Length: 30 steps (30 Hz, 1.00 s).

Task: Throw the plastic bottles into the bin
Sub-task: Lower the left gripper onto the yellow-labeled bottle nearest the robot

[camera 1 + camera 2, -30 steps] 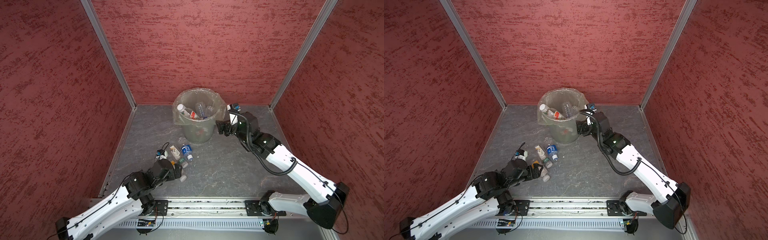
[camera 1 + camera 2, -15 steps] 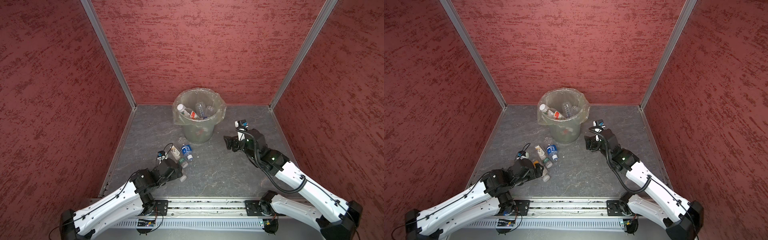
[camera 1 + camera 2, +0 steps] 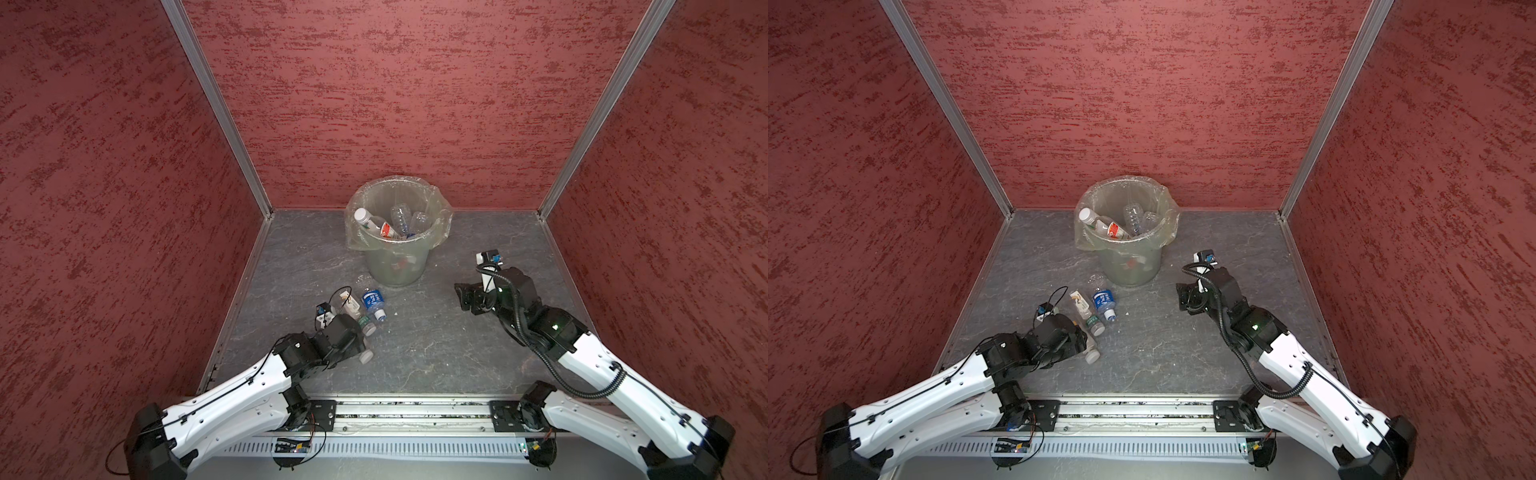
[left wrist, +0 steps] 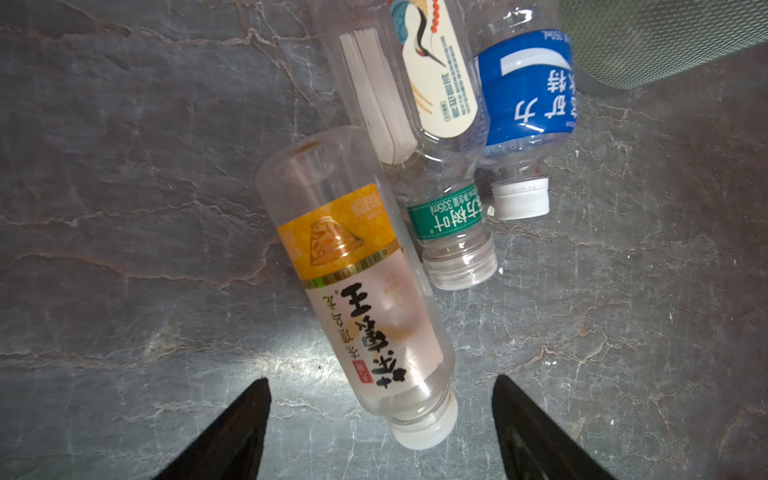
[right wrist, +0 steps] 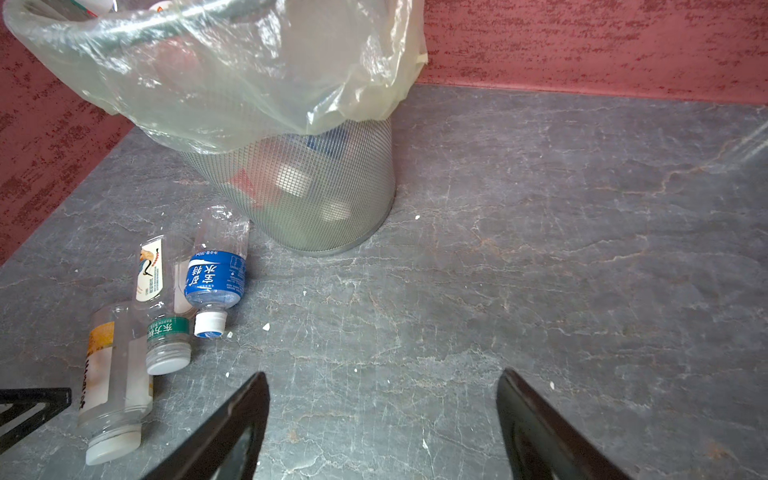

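Risk: cap-end grip on the yellow-labelled bottle (image 4: 353, 282)

I have the left gripper (image 4: 380, 378) low over the floor, jaws apart, straddling this bottle near its white cap and not touching it. The bottle lies slanted across the gap, so closing here could squirt it out sideways. It could also roll into the green-banded bottle (image 4: 446, 216) just beside it, with the blue-labelled bottle (image 4: 525, 95) next along. The right gripper (image 5: 380, 374) hangs spread and empty over bare floor near the bin (image 3: 397, 266). The bin already holds several bottles; these three lie outside, near its base.
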Each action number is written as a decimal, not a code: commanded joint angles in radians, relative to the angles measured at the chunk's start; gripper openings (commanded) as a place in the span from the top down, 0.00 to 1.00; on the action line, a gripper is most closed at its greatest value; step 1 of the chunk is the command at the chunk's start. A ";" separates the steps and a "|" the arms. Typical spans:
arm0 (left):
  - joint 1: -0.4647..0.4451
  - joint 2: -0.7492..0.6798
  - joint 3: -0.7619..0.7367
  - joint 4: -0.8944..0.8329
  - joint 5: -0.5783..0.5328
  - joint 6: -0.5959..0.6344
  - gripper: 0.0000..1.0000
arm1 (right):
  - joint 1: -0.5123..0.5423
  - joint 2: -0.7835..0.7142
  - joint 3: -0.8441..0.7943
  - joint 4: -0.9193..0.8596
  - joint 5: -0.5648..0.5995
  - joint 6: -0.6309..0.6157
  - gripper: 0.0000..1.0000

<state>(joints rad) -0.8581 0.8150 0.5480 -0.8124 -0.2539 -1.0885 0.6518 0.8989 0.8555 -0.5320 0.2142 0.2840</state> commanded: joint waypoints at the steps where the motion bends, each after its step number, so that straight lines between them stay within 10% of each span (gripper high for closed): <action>1: 0.037 0.021 -0.011 0.044 0.056 -0.016 0.16 | -0.001 -0.021 -0.006 -0.017 0.005 0.033 0.14; 30: 0.284 0.229 -0.010 0.151 0.323 0.160 0.18 | -0.001 -0.008 -0.023 0.001 -0.002 0.046 0.15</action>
<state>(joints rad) -0.5911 1.0275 0.5182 -0.6708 0.0387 -0.9653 0.6518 0.8898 0.8421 -0.5358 0.2165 0.3180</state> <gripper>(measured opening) 0.818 0.851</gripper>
